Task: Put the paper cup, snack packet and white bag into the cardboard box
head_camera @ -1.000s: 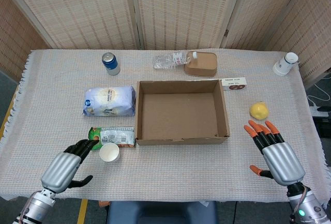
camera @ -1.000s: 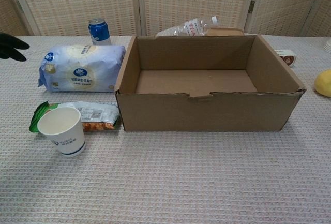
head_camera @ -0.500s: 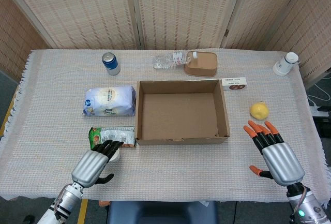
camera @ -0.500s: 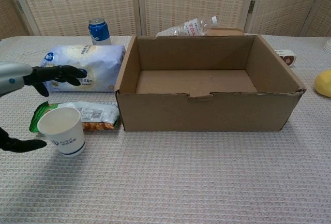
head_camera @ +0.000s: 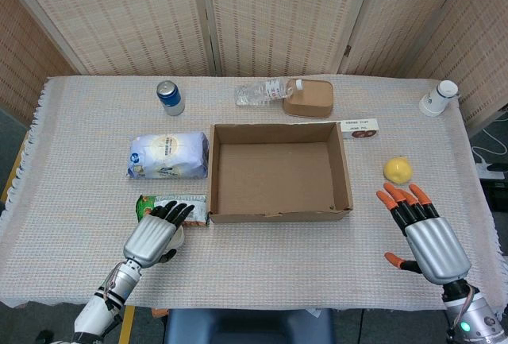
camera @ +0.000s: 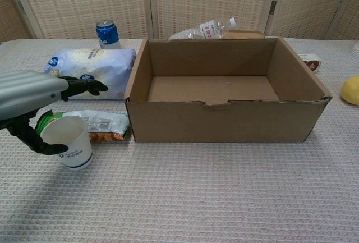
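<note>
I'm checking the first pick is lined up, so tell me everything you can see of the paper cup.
The paper cup is white with a dark band near its base and small print on its side. It stands upright, open and empty, on the woven tablecloth, just in front of the snack packet and left of the cardboard box. The left hand is cupped around it, thumb at its near side; a firm grip isn't clear.

Cardboard box (camera: pixel 224 120) open-topped with bare floor, entry from above unobstructed, snack packet (camera: pixel 95 125) tight against its left wall, white bag (head_camera: pixel 167 156) just behind, paper cup (camera: pixel 68 141) in front, bare cloth along table (head_camera: pixel 286 260) front edge.
</note>
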`<act>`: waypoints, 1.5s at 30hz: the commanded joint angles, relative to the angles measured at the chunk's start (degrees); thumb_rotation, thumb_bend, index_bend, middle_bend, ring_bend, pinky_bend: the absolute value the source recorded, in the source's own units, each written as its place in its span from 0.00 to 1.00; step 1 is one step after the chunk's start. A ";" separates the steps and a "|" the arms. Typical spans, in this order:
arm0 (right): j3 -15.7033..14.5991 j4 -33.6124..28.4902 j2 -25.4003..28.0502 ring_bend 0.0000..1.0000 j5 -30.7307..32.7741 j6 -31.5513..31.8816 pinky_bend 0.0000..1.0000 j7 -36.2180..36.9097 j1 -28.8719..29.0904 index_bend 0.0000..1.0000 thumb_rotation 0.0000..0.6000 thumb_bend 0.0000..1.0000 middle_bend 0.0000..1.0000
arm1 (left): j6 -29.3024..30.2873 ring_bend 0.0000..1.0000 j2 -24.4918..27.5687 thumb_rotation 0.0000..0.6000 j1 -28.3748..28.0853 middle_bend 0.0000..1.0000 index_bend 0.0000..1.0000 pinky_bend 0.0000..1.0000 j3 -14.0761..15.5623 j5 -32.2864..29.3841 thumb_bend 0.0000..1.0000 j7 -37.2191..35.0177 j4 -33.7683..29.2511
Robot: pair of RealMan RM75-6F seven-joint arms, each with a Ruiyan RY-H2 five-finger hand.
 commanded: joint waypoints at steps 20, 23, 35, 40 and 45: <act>0.01 0.08 -0.12 0.00 0.21 -0.21 0.00 -0.09 0.05 0.00 1.00 0.00 0.00 | 0.09 0.07 0.29 1.00 -2.46 0.12 0.13 0.22 2.85 -3.57 0.24 -1.33 2.19; 0.08 0.10 -0.04 0.00 0.36 -0.16 0.00 0.01 0.05 0.00 1.00 0.00 0.00 | 0.07 0.07 -0.09 1.00 -2.74 0.12 0.14 0.22 3.12 -3.87 0.24 -1.52 2.77; 0.18 0.11 0.12 0.00 0.44 -0.01 0.00 0.16 0.03 0.00 1.00 0.00 0.00 | 0.25 0.09 -1.06 1.00 -3.66 0.14 0.19 0.25 3.80 -4.30 0.24 -2.30 4.76; 0.30 0.15 0.18 0.00 0.62 0.05 0.00 0.25 0.05 0.00 1.00 0.00 0.00 | 0.54 0.14 -1.16 1.00 -3.91 0.19 0.26 0.29 4.05 -4.66 0.24 -2.10 5.18; 0.32 0.33 0.11 0.00 0.83 -0.12 0.00 0.25 0.11 0.00 1.00 0.00 0.00 | 1.06 0.18 -1.01 1.00 -3.98 0.24 0.32 0.35 4.25 -4.65 0.25 -2.30 5.14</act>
